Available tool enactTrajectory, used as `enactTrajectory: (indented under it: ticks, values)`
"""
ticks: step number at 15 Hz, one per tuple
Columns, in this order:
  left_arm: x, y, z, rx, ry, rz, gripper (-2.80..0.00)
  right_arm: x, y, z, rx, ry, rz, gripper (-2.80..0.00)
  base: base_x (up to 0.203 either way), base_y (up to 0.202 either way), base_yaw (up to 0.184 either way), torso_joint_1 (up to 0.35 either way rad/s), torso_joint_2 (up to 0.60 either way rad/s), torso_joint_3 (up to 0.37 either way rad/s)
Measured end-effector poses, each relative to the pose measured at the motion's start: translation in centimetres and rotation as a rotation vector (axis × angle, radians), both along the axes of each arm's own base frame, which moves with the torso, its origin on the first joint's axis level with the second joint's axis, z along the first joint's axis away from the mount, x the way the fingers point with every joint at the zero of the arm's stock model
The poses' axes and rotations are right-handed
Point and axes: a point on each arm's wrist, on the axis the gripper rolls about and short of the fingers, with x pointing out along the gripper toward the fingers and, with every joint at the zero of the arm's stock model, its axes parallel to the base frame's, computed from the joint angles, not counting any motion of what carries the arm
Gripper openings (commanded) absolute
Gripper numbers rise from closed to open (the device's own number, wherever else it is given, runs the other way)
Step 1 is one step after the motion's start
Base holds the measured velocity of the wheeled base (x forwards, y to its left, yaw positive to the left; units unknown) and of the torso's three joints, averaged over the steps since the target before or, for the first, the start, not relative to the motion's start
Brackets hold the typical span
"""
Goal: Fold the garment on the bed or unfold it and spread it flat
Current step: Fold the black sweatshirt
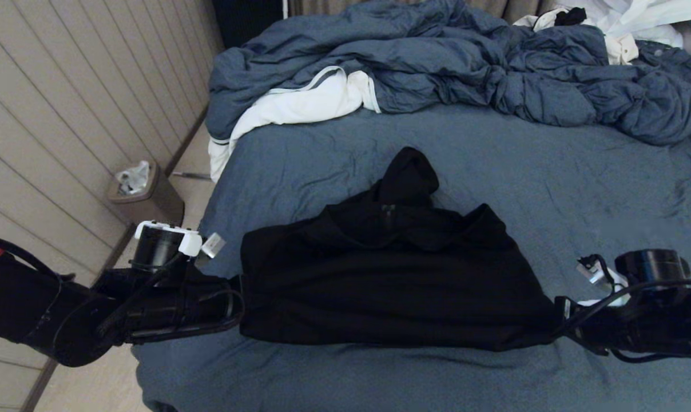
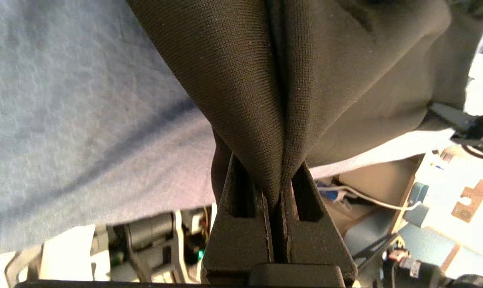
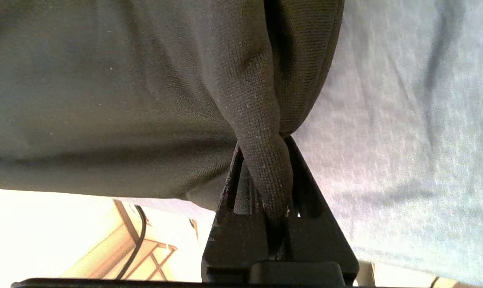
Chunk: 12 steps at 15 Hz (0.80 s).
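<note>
While my left gripper sits at the lower left of the frame, its fingers are pinched tight on the near left corner of the garment; my left wrist camera shows the black knit gathered into a fold and squeezed between the two closed pads. Moving right, the hoodie stretches as a broad dark band across the middle of the frame, its hood pointing toward the upper centre and lying on the bed. Its near hem is pulled taut between my two hands and looks raised just off the sheet. At the lower right, my right gripper is clamped on the opposite near corner; the wrist view there shows a twisted tuck of cloth caught between shut fingers.

I judge the task roughly at its middle: both corners are secured and the body is spread wide, but the sleeves are not visible, and the cloth has yet to be laid down flat or folded over and released.
</note>
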Motion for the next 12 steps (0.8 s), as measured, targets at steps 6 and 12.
enactTrajectory:
  ticks: [6,12]
  values:
    - [-0.8,0.3,-0.8,0.005,0.013,-0.015,0.0,0.0,0.0,0.0,-0.001,-0.002,0.0,-2.8,0.0,0.0,0.0,0.0,0.0,0.0]
    - [-2.3,0.8,0.1,-0.022,0.001,-0.042,0.0,-0.4,0.1,0.3,-0.01,-0.005,-0.007,-2.8,0.0,0.0,0.0,0.0,0.0,0.0]
